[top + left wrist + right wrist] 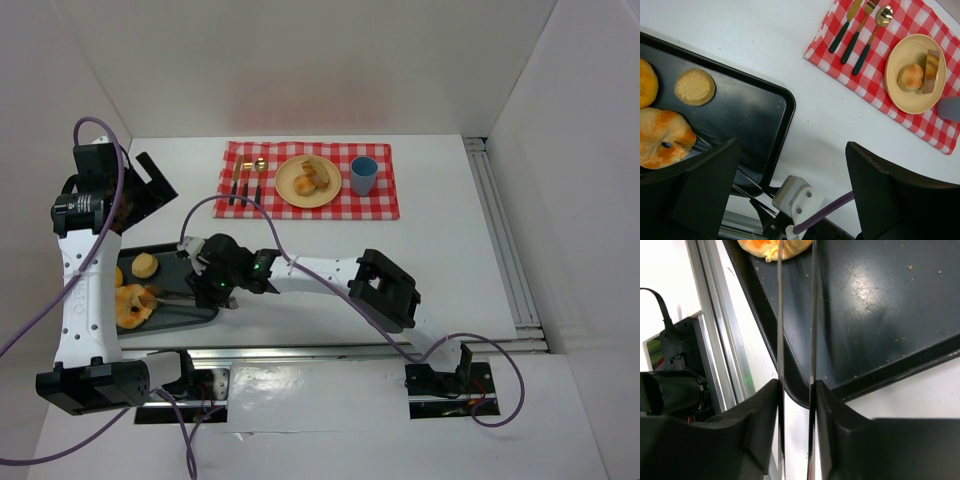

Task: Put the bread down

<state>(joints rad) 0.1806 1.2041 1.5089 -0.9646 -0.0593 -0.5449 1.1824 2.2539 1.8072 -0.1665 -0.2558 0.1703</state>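
A black tray (195, 300) at the near left holds a round bun (145, 264), a ring-shaped bread (132, 305) and another bun (118, 275). My right gripper (215, 285) is shut on metal tongs (175, 297). Their two blades (780, 340) run over the tray (880, 315), and their tips straddle the edge of the ring-shaped bread (772, 247). My left gripper (150, 180) is open and empty, raised above the tray's far side. Its wrist view shows the bun (694, 86) and the ring-shaped bread (662, 137). A pale yellow plate (290, 190) holds two bread pieces (306, 183).
The plate sits on a red checkered cloth (385, 200) with cutlery (245, 180) to its left and a blue cup (363, 175) to its right. A metal rail (715, 340) runs along the table's near edge beside the tray. White walls enclose the table.
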